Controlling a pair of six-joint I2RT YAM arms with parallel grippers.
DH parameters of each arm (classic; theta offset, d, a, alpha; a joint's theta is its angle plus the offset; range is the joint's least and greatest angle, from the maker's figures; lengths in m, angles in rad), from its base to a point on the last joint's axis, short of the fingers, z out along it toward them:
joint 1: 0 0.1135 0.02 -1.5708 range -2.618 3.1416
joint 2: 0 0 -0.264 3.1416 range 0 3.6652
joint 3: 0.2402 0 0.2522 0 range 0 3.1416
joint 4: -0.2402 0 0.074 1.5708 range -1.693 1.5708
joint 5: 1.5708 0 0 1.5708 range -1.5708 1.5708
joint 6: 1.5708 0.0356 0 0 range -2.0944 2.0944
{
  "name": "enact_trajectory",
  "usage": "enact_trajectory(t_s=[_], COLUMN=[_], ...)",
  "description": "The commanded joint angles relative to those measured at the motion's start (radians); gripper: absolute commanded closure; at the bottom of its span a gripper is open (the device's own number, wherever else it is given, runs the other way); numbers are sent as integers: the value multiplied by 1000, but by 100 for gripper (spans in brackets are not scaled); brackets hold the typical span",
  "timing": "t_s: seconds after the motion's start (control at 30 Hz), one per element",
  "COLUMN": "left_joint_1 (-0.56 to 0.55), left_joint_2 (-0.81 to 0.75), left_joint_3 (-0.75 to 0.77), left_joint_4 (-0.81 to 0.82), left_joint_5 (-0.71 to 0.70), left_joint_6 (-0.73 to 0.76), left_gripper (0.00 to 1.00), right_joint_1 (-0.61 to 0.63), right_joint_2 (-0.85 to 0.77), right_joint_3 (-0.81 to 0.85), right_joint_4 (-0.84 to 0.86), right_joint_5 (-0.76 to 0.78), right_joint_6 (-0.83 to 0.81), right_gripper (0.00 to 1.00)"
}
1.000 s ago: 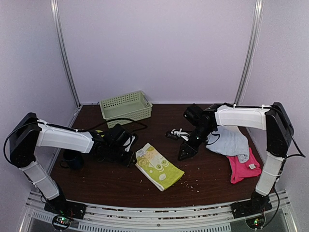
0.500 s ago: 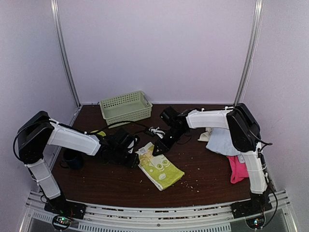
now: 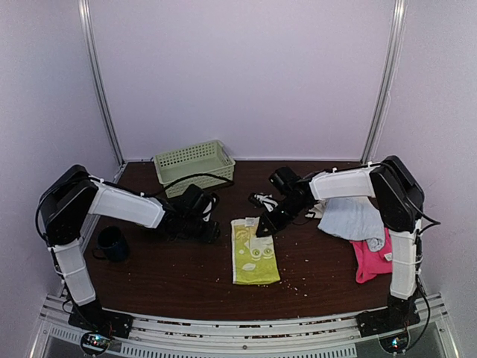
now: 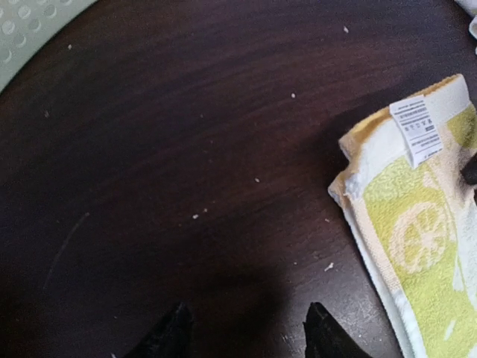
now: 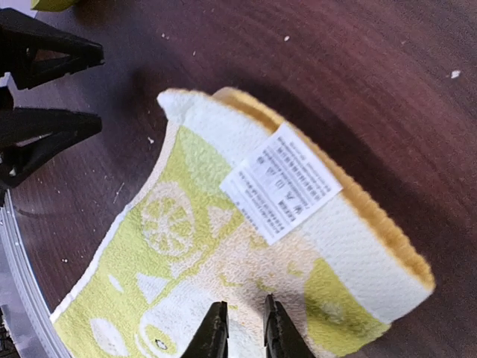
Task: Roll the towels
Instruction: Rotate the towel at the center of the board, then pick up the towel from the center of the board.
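The lime-green towel point(image 3: 254, 250) shows a pale lemon print and white label point(image 5: 282, 183), with a light blue towel point(image 3: 350, 216), hot pink towel point(image 3: 370, 261), pale green basket point(image 3: 197, 181) and dark brown bench point(image 3: 320, 277)

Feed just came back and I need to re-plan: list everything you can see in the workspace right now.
Pale green plastic basket: one, far left, near the back wall.
Lime-green lemon-print cloth towel: one, white tag, table centre.
Light blue cloth towel: one, right side.
Hot pink cloth towel: one, near right, touching the blue one.
Dark cup: one, near left.
Dark brown wooden table: one, speckled with crumbs.
Left gripper: open, over bare table beside the lime towel.
Right gripper: part open at the lime towel's far end.
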Motion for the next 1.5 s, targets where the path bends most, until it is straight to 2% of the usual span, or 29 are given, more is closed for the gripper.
enact_trajectory(t_s=[0.0, 0.07, 0.2, 0.37, 0.47, 0.73, 0.8, 0.93, 1.1, 1.17, 1.27, 1.47], left_joint_1=[-50, -133, -297, -397, -433, -481, -484, -485, -485, -486, -485, -482], left_joint_2=[-138, -200, -290, -334, -303, -125, -83, -4, 20, 22, 39, 97], left_joint_3=[-9, -40, -90, -121, -88, 12, 33, 73, 72, 69, 75, 128], left_joint_4=[95, 108, 86, 9, -68, -108, -105, -115, -104, -99, -96, -133], left_joint_5=[2, -88, -176, 6, 72, 80, 96, 39, -19, -29, -28, 44], left_joint_6=[156, 238, 377, 509, 564, 674, 689, 701, 700, 696, 686, 632], left_gripper=[39, 32, 30, 34, 35, 41, 42, 45, 50, 55, 71, 96], right_joint_1=[-11, -11, -26, -100, -134, -179, -195, -215, -218, -218, -218, -220], right_joint_2=[-3, 0, -76, -234, -344, -611, -650, -689, -715, -717, -725, -787], right_joint_3=[84, 140, 151, 67, -6, -334, -369, -392, -404, -406, -390, -241], right_joint_4=[3, -35, -56, -50, -56, 85, 94, 99, 97, 90, 51, -138], right_joint_5=[-74, -133, -154, -144, -112, -93, -89, -81, -82, -86, -109, -145], right_joint_6=[-25, -59, -105, -150, -214, -246, -248, -243, -254, -263, -292, -352], right_gripper=[80, 78, 73, 69, 68, 66, 66, 65, 65, 65, 66, 67])
